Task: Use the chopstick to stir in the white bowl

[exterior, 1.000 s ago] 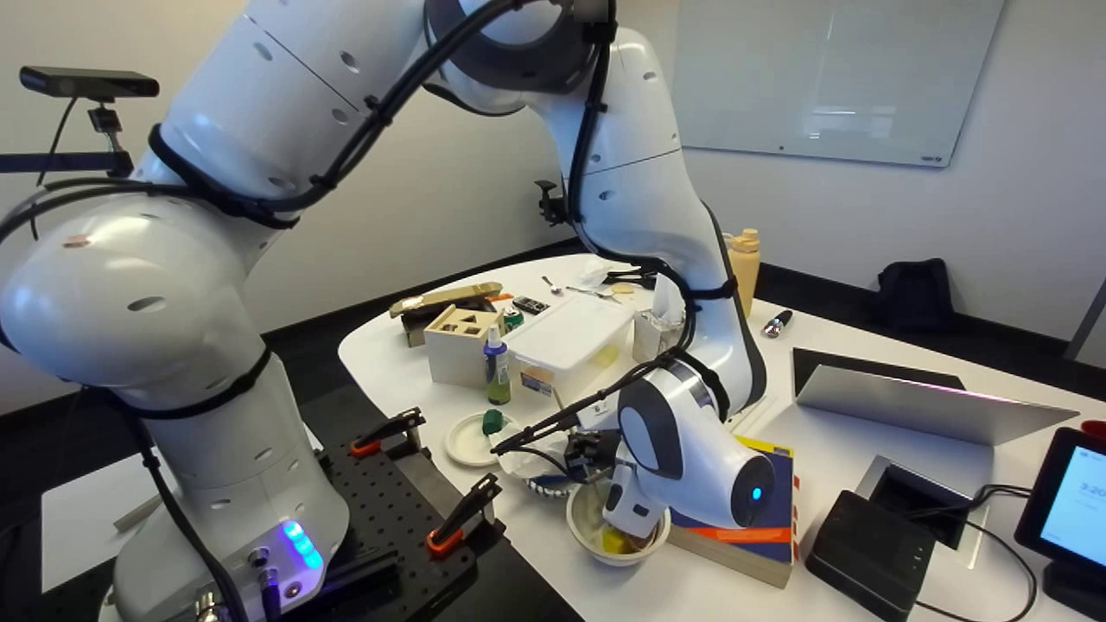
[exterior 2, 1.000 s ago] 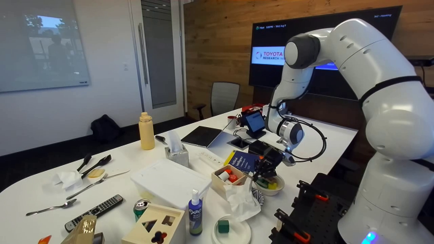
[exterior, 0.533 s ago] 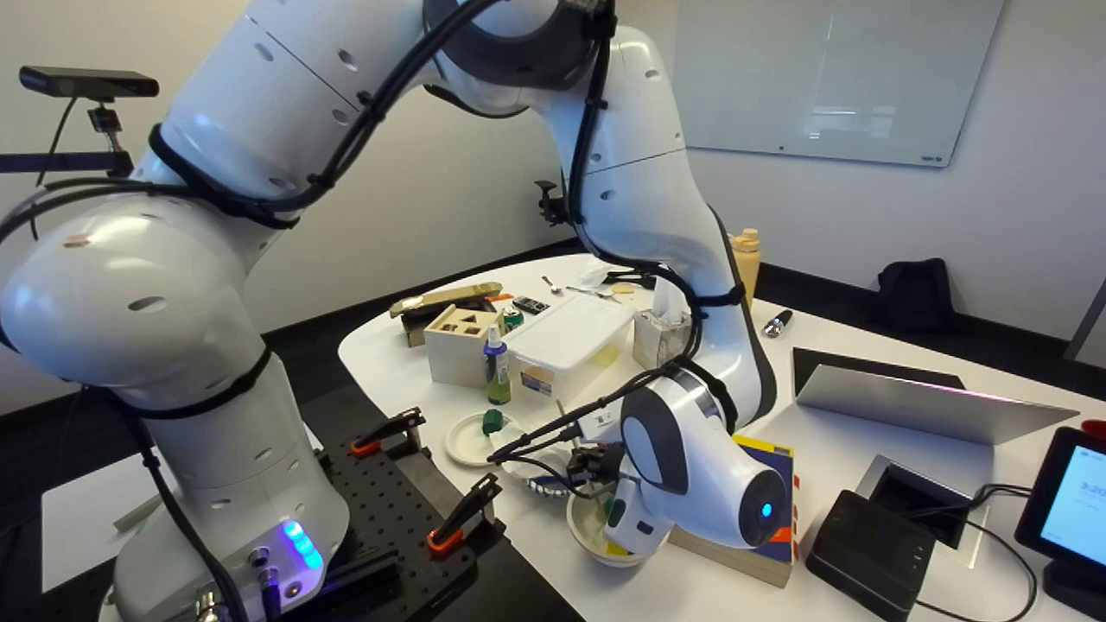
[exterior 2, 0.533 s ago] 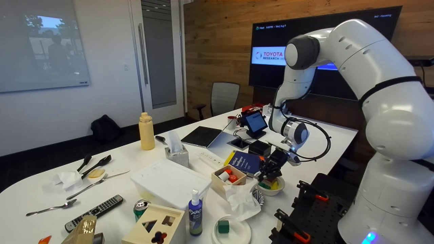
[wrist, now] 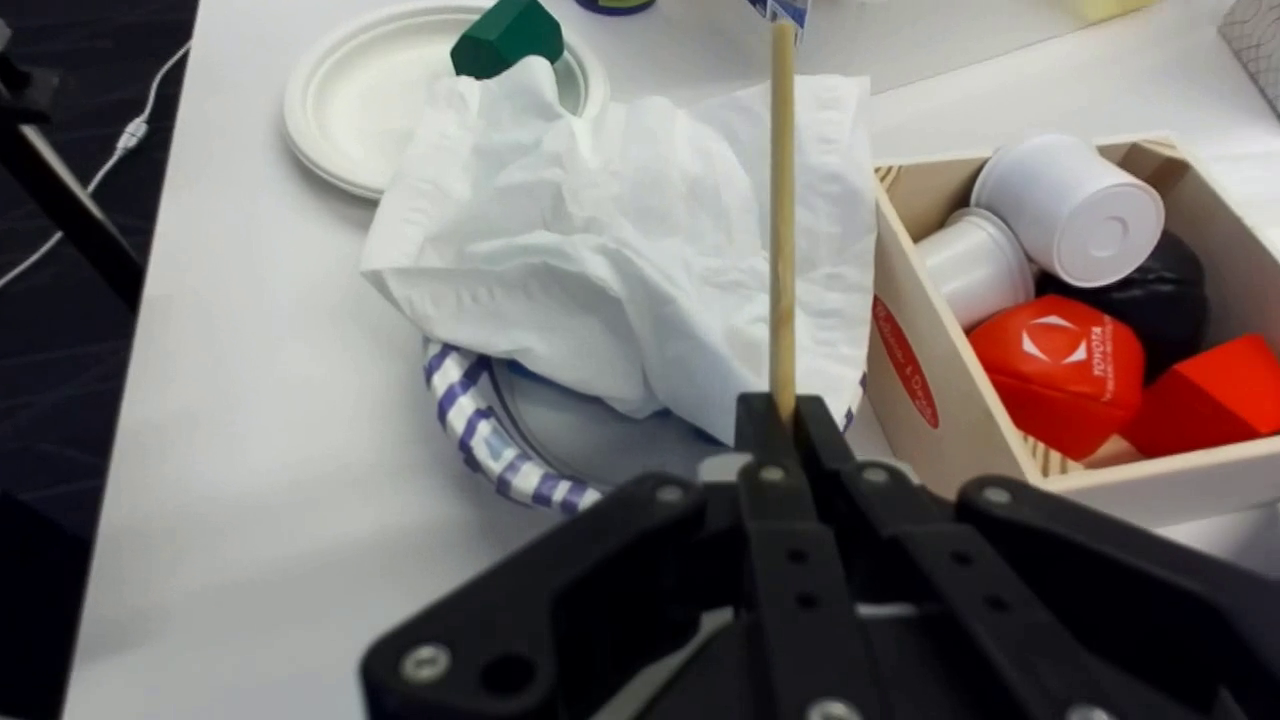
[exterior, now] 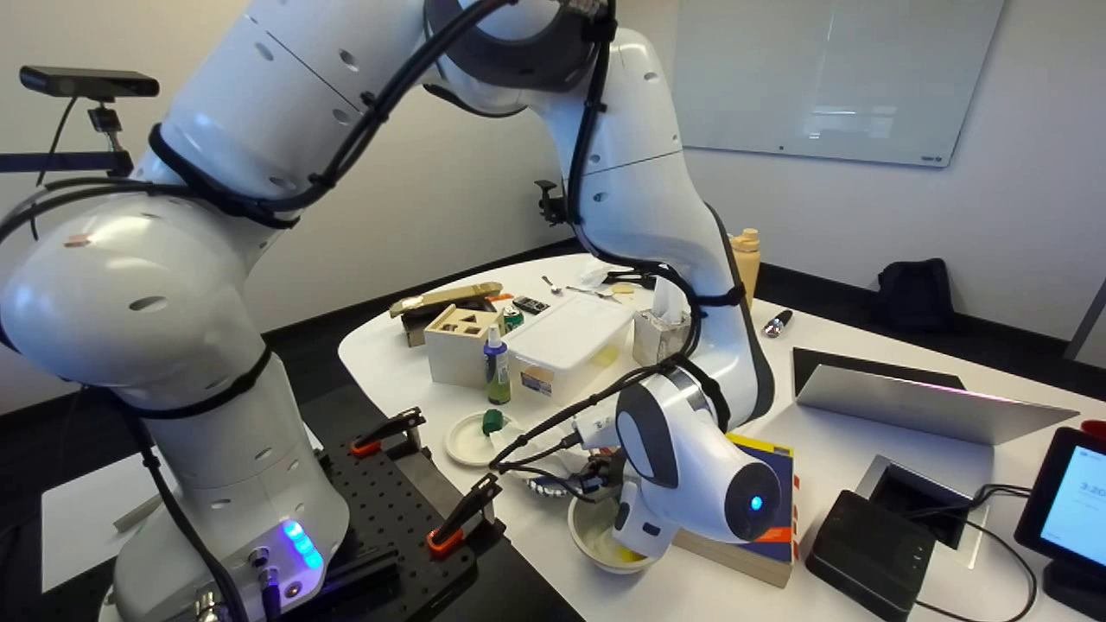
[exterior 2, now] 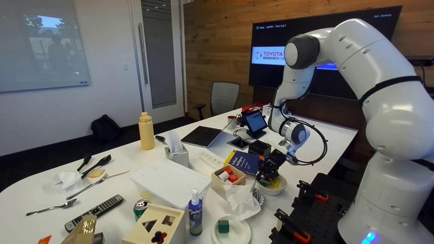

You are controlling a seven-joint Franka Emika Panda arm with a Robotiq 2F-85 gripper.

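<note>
– Where are we?
– An office meeting room: in an exterior view, a wall screen reading TOYOTA RESEARCH far right, a whiteboard far left, a chair beyond the counter

In an exterior view, the black mechanical gripper hangs partly hidden, its hold hard to make out; below it sits the round white bowl with a yellow piece inside.

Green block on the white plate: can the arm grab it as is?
Probably not: the jaws are shut on the chopstick. The green block itself looks uncovered in both exterior views, though the tissue bunches up close by.
</note>
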